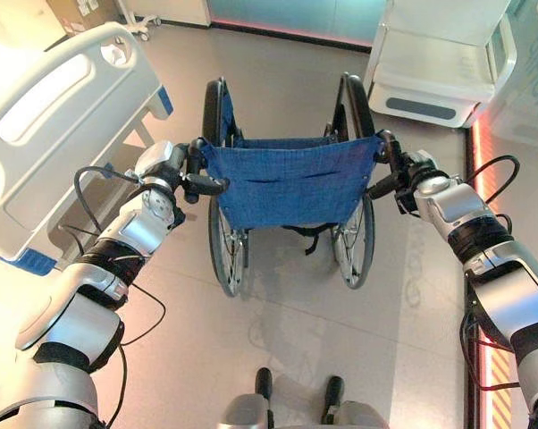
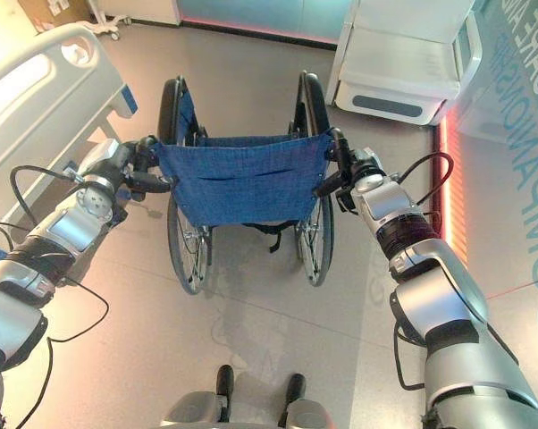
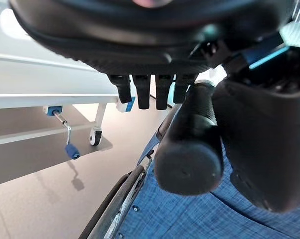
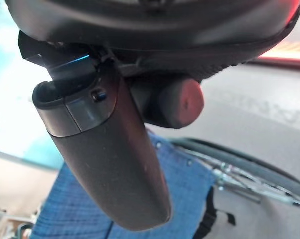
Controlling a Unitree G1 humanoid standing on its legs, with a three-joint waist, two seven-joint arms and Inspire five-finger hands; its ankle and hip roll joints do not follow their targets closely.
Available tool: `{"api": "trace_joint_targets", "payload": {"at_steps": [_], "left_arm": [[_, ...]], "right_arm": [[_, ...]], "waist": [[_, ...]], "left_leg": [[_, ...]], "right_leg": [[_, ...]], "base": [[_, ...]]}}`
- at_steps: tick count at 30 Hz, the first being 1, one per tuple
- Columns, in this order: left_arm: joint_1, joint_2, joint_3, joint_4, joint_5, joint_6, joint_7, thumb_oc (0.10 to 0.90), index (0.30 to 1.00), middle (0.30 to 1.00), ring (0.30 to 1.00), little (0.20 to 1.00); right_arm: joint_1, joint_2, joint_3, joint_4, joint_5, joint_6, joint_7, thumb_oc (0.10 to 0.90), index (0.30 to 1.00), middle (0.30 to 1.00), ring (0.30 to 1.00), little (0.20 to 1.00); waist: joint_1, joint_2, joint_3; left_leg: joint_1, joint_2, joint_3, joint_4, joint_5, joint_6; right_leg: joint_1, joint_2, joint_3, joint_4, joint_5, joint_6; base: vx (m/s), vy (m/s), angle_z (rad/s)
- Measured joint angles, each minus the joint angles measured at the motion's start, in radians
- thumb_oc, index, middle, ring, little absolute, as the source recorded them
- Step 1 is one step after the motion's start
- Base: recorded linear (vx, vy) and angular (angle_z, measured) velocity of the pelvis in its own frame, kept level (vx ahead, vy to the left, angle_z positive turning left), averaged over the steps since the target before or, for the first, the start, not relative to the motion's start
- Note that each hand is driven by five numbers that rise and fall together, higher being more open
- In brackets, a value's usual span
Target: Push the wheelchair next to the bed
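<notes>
Wheelchair point(image 1: 287, 179) stands on the floor point(image 1: 305, 340) in the middle of the frame, its blue cloth backrest point(image 1: 291, 183) facing the camera and its two big wheels reaching toward the top of the frame. The bed point(image 1: 54, 116), white with blue corner pieces, fills the upper left of the frame; the wheelchair sits just to the right of its foot end, apart from it. A white padded chair point(image 1: 439, 63) stands at the upper right, beyond the wheelchair.

The left robot hand point(image 1: 175, 170) comes in from the lower left and is open around the left push handle point(image 3: 190, 144); in the left wrist view the fingers point(image 3: 145, 92) are extended beside the black grip and the thumb lies alongside it. The right robot hand point(image 1: 407, 174) comes in from the right and is open at the right push handle point(image 4: 172, 102); in the right wrist view the thumb point(image 4: 105, 149) lies across in front of the grip's rounded end. A blue crank handle point(image 3: 70, 147) hangs under the bed frame near a small caster.
</notes>
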Motion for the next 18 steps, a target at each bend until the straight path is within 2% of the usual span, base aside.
{"api": "trace_joint_targets", "payload": {"at_steps": [5,8,14,18], "left_arm": [[-0.019,-0.022,0.0,0.037,0.0,0.001,-0.012,0.8,0.9,0.9,0.9,0.9],[-0.023,-0.033,-0.001,0.053,0.0,0.001,-0.016,0.8,0.9,0.9,0.9,0.9],[-0.033,-0.048,-0.001,0.077,-0.001,0.01,-0.023,0.8,0.9,0.9,0.9,0.9],[-0.033,-0.048,-0.001,0.079,-0.001,0.013,-0.017,0.8,0.9,0.9,0.9,0.9]], "right_arm": [[-0.015,0.005,0.0,0.011,-0.001,0.054,0.0,0.8,0.9,0.9,0.9,0.9],[-0.035,0.023,0.0,0.057,-0.001,0.061,-0.001,0.8,0.9,0.9,0.9,0.9],[-0.035,0.043,0.001,0.07,0.003,0.048,-0.059,0.8,0.9,0.9,0.9,0.9],[-0.034,0.048,0.002,0.062,0.012,0.002,-0.123,0.8,0.9,0.9,0.9,0.9]], "waist": [[0.003,0.001,-0.001],[0.003,0.001,-0.001],[0.004,0.001,-0.001],[0.004,0.001,-0.001]], "left_leg": [[0.002,0.0,0.0,0.001,0.0,0.0],[0.004,0.0,0.001,0.002,0.0,0.0],[0.002,0.0,0.003,0.008,0.0,0.0],[0.0,0.001,0.008,0.008,0.0,0.0]], "right_leg": [[0.001,0.0,0.0,0.002,0.0,0.0],[0.001,-0.001,0.001,0.007,0.0,0.0],[-0.004,-0.002,0.006,0.015,0.0,0.0],[-0.009,-0.001,0.015,0.017,0.0,0.0]], "base": [[0.0,0.0,0.0],[0.0,0.0,0.0],[0.0,-0.001,-0.01],[0.0,-0.001,-0.02]]}}
